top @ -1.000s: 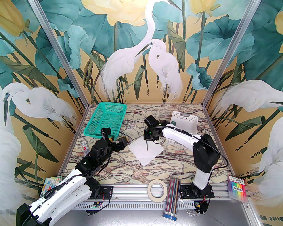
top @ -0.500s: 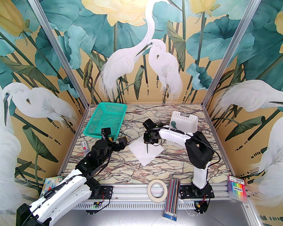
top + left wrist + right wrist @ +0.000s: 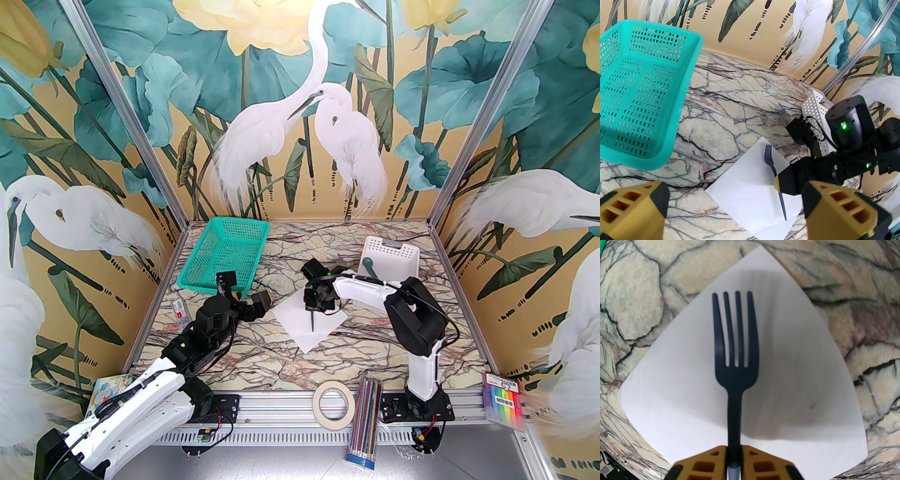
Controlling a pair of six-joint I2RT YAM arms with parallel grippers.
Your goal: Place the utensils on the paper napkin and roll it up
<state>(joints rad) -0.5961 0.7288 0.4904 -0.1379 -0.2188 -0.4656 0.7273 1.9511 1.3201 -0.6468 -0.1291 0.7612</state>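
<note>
The white paper napkin [image 3: 304, 333] lies as a diamond mid-table. My right gripper [image 3: 313, 311] hangs low over it, shut on the handle of the dark fork [image 3: 311, 323]. In the right wrist view the fork [image 3: 734, 352] points its tines away over the napkin [image 3: 670, 392], clamped between my yellow fingers [image 3: 703, 466]. Whether it touches the paper is unclear. The left wrist view shows the fork [image 3: 769, 159] across the napkin [image 3: 750, 194]. The dark green spoon [image 3: 370, 266] sits in the white basket [image 3: 398, 255]. My left gripper [image 3: 243, 294] waits open left of the napkin, holding nothing.
A teal basket [image 3: 225, 253] stands at the back left, close behind my left gripper. A tape roll [image 3: 333, 403], a pencil bundle [image 3: 368, 422] and a marker pack [image 3: 506, 405] lie along the near rail. A small card [image 3: 180, 311] rests near the left edge.
My right arm has folded in leftward and carried the fork a little nearer and lower over the napkin. The left arm has barely shifted.
</note>
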